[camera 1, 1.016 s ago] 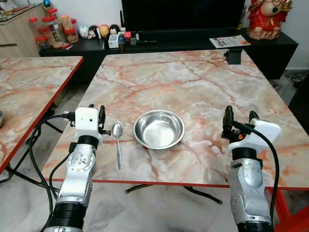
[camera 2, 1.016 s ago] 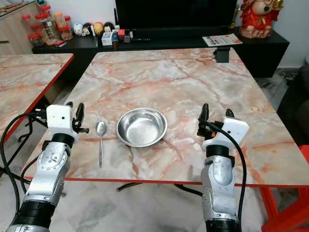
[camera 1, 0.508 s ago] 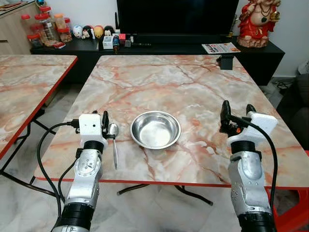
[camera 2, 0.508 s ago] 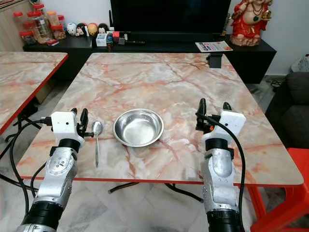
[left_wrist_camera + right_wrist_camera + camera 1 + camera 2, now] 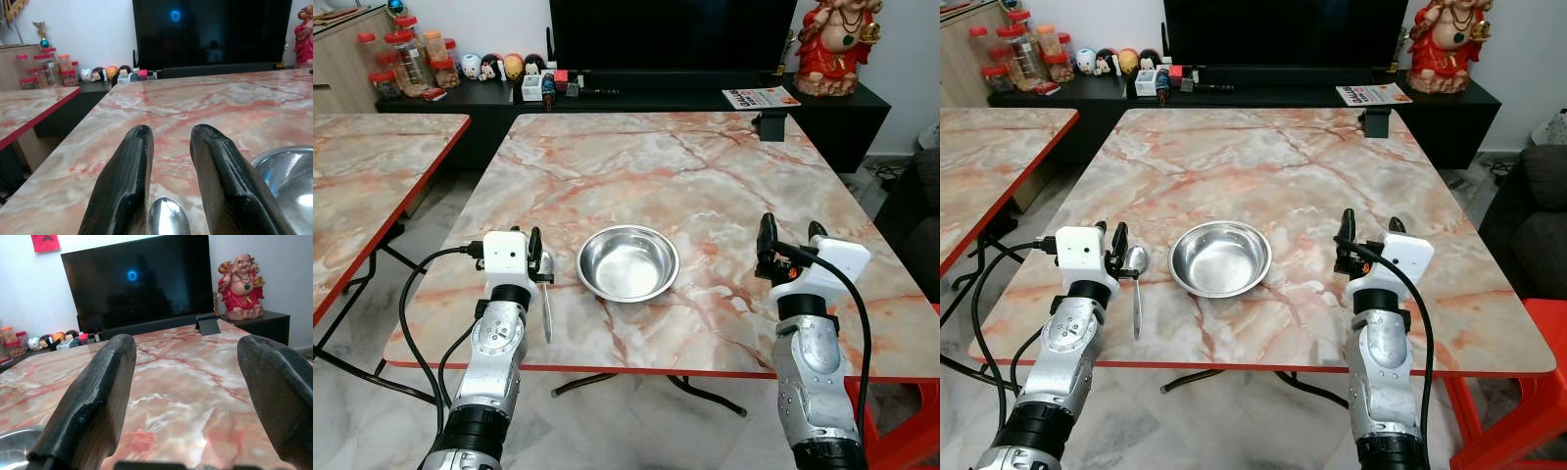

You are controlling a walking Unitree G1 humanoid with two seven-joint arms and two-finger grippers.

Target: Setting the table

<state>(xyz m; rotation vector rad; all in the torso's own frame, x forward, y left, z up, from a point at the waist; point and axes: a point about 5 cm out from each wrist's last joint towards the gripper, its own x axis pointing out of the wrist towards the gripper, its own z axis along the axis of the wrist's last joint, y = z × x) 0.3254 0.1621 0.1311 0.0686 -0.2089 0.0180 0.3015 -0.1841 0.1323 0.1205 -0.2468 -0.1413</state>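
Left eye view: a pink-and-cream marble-patterned desk with a red edge [image 5: 705, 166] fills the middle of the frame. Just left of centre on it sits a round shiny steel bowl [image 5: 627, 262], upright. Beside it toward the left lies a long steel spoon [image 5: 546, 304], its handle running down toward the near edge and its bowl end hidden behind the left gripper [image 5: 537, 257], which is held well above the desk at the lower left. The right gripper [image 5: 788, 245] stands over the desk at the lower right, well apart from the steel bowl. A second marble-patterned desk [image 5: 362, 186] lies along the left edge of the frame. Across the top runs a low black cabinet [image 5: 862, 103] carrying a black television screen [image 5: 671, 34] and, in the upper right corner, a red seated figurine [image 5: 842, 44].

Right eye view: the same layout, with the spoon's bowl end visible just beside the left gripper's black fingers.

Left wrist view: the jaws are released, a narrow gap between them, and the spoon's rounded end shows in that gap at the bottom centre, ungrasped. The steel bowl's rim enters at the lower right.

Right wrist view: the jaws are spread wide above bare marble, holding nothing.
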